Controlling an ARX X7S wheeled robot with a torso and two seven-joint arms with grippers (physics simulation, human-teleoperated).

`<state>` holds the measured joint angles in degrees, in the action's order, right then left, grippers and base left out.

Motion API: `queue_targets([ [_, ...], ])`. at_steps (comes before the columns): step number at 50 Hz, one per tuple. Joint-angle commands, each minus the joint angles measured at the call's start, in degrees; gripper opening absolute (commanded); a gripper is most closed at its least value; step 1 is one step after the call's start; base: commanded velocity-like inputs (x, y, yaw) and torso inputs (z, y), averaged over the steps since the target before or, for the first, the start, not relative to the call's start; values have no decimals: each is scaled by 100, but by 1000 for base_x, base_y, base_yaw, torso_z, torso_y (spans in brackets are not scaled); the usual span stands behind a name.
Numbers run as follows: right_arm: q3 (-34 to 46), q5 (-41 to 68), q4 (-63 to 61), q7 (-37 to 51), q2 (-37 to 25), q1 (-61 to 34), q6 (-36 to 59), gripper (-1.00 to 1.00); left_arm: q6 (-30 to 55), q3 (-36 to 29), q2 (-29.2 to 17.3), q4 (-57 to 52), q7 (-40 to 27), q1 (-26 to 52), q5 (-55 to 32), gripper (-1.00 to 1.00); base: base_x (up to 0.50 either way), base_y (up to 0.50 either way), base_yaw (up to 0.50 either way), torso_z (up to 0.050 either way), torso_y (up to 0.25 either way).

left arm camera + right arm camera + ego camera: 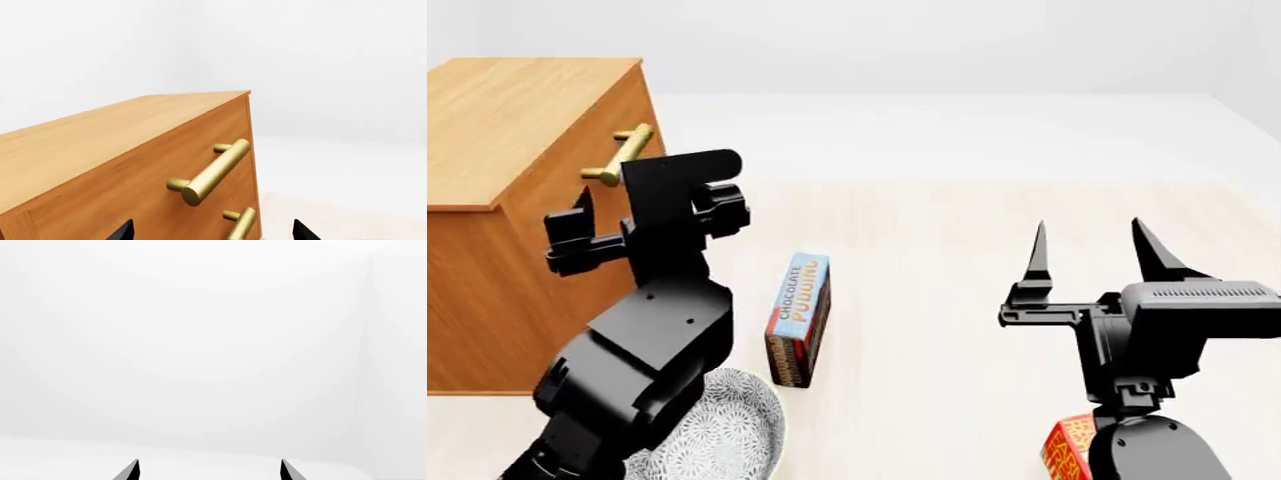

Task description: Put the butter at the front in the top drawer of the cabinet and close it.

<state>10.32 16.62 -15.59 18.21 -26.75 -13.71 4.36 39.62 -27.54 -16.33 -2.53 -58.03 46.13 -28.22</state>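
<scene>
The left gripper (210, 231) is hovering open and empty before the cabinet (507, 130), near its top drawer handle (215, 171). Closing squarely across that handle would be wise. The right gripper (1090, 250) is waiting open, empty. Butter: not identifiable; the box (797, 318) reads "CHOCOLATE PUDDING".

the wooden cabinet (507, 200) stands upright, its top drawer (160, 165) shut, brass handle (213, 170) horizontal.
</scene>
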Motion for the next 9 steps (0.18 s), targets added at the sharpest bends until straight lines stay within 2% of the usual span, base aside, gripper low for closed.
queue_targets([
  [1, -221, 233, 79, -64, 71, 228, -506, 100, -639, -44, -356, -938, 889, -503, -397, 100, 0, 0, 0, 0, 0],
  [5, -565, 439, -183, -222, -340, 863, -700, 100, -1081, -73, -460, -1124, 1450, -665, -561, 100, 0, 0, 0, 0, 0],
  [9, -247, 177, -131, -141, -280, 506, -282, 100, -1409, -67, -529, -1268, 1988, -795, -815, 100, 0, 0, 0, 0, 0],
])
